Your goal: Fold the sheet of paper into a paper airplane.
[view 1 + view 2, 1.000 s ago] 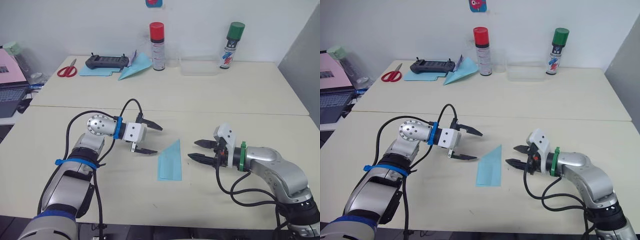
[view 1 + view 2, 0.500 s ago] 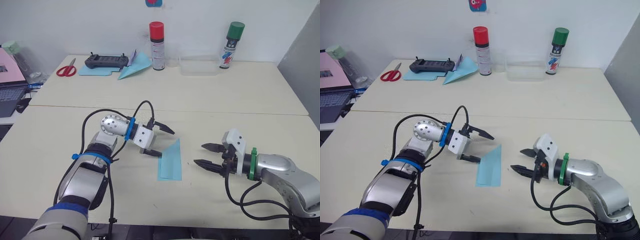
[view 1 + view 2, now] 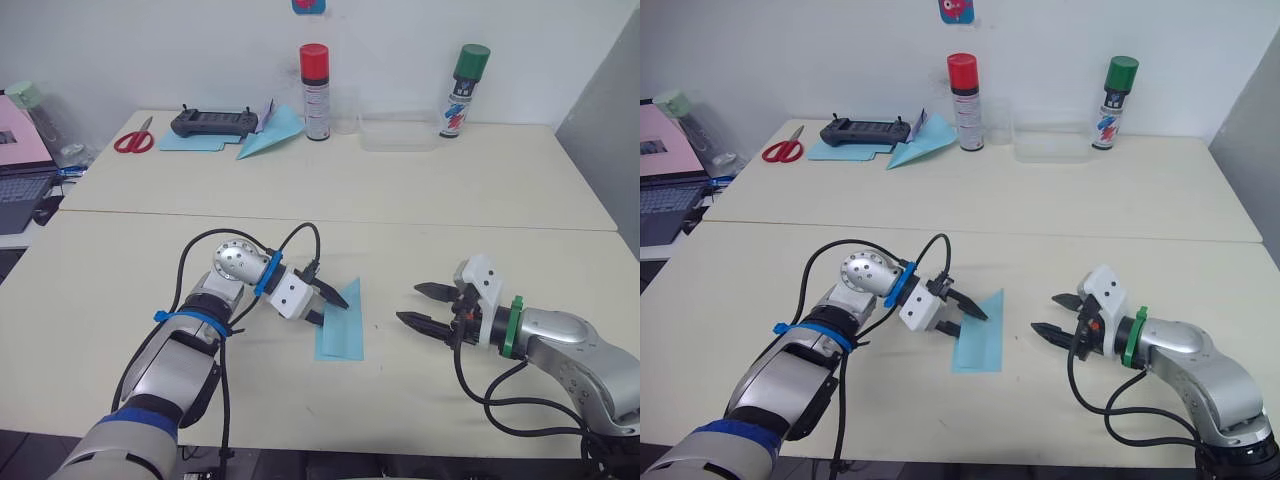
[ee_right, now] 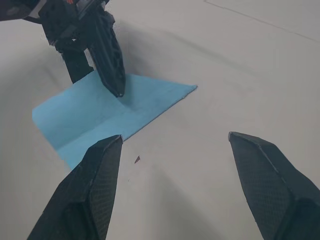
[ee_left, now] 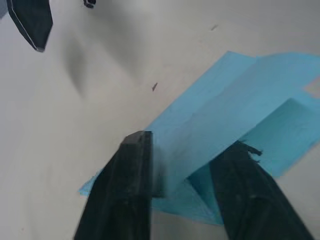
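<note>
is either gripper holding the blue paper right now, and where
The left gripper has its open fingers around the sheet of paper's left edge, not yet clamped. The right gripper is open, holding nothing.

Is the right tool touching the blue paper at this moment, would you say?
No, the right tool hangs open over bare table, apart from the sheet of paper.

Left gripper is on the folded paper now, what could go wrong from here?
The left gripper straddles the raised flap of the sheet of paper; closing could crush or tear the thin paper rather than crease it. Nothing pins the sheet, since the right gripper hangs open off to its side, so a push may slide it across the table.
</note>
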You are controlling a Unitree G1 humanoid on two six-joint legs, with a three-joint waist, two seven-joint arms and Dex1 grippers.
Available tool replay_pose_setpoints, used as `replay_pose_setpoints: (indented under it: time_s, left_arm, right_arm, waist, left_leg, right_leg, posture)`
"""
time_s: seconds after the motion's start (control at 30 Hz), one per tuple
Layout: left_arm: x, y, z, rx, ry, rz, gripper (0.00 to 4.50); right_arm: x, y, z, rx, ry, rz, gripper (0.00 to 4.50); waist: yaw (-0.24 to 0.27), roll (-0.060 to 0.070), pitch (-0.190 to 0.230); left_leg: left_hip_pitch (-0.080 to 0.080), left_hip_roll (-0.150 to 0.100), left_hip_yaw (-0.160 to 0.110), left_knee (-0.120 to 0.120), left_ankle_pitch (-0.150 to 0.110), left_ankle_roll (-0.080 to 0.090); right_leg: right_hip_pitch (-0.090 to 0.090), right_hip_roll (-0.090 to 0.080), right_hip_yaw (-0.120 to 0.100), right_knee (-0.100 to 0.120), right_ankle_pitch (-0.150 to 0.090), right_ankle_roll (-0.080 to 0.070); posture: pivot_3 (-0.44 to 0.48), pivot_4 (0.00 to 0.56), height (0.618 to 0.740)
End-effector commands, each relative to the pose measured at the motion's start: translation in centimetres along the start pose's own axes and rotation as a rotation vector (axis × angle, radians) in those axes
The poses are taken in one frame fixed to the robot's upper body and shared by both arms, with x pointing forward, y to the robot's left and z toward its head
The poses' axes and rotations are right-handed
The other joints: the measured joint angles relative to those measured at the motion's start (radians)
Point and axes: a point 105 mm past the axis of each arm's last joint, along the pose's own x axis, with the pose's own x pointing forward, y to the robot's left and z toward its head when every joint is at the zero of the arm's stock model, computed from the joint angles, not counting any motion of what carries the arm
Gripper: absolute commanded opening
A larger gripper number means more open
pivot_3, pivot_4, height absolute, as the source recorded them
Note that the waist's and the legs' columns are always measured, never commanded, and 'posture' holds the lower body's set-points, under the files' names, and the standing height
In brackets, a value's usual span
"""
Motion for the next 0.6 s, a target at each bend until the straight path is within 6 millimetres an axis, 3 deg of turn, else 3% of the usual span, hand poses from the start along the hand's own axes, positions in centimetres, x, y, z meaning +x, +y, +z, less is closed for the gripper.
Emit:
replay_pose_setpoints:
  time_s: [0.03,0.1,0.23,0.37,0.5,0.6]
  left_arm:
    - [-1.3,0.9,0.4,0.063,0.032,0.035,0.47]
    - [-1.9,1.0,0.1,0.085,0.089,0.034,0.03]
    - [-4.3,1.7,-0.9,-0.006,0.26,0.064,0.03]
    - [-6.2,1.0,0.4,-0.237,0.344,0.071,0.03]
    - [-4.9,0.7,3.1,-0.424,0.355,0.13,0.03]
    - [-2.0,0.7,3.3,-0.506,0.362,0.203,0.03]
  right_arm:
    - [0.3,0.1,0.8,-0.049,-0.034,-0.006,3.54]
    - [0.5,-0.1,0.7,-0.054,-0.035,-0.01,3.54]
    - [0.7,-0.7,0.7,-0.072,-0.044,-0.032,3.54]
    - [1.0,-0.8,0.8,-0.07,-0.062,-0.044,3.54]
    - [1.4,-0.7,0.7,-0.064,-0.075,-0.052,3.54]
    - [1.1,-0.6,0.0,-0.11,-0.044,-0.054,3.54]
  waist:
    - [-0.001,0.0,0.0]
    - [-0.002,0.0,0.0]
    - [-0.004,0.0,0.0]
    - [-0.017,0.0,0.0]
    - [-0.017,0.0,0.001]
    - [-0.011,0.0,0.001]
  left_leg:
    - [0.0,0.0,0.0,0.0,0.0,0.0]
    - [0.0,0.0,0.0,0.0,0.0,0.0]
    - [0.001,0.0,0.0,0.0,0.0,0.0]
    - [0.001,0.0,0.0,0.0,0.0,0.0]
    - [0.002,0.0,-0.001,0.0,0.0,0.0]
    - [0.005,0.0,-0.001,0.0,0.0,0.0]
  right_leg:
    - [0.0,0.0,0.0,0.0,0.0,0.0]
    - [0.0,0.0,0.0,0.0,0.0,0.0]
    - [0.0,0.0,0.0,0.001,0.0,0.0]
    - [0.0,0.0,0.0,0.002,0.0,0.0]
    - [-0.001,0.0,0.0,0.009,-0.002,-0.002]
    - [0.0,0.0,0.0,0.013,-0.007,0.001]
  posture:
    - [0.0,0.15,0.74]
    - [0.0,0.15,0.74]
    - [0.0,0.15,0.74]
    - [0.0,0.15,0.74]
    - [0.0,0.15,0.74]
    - [0.0,0.15,0.74]
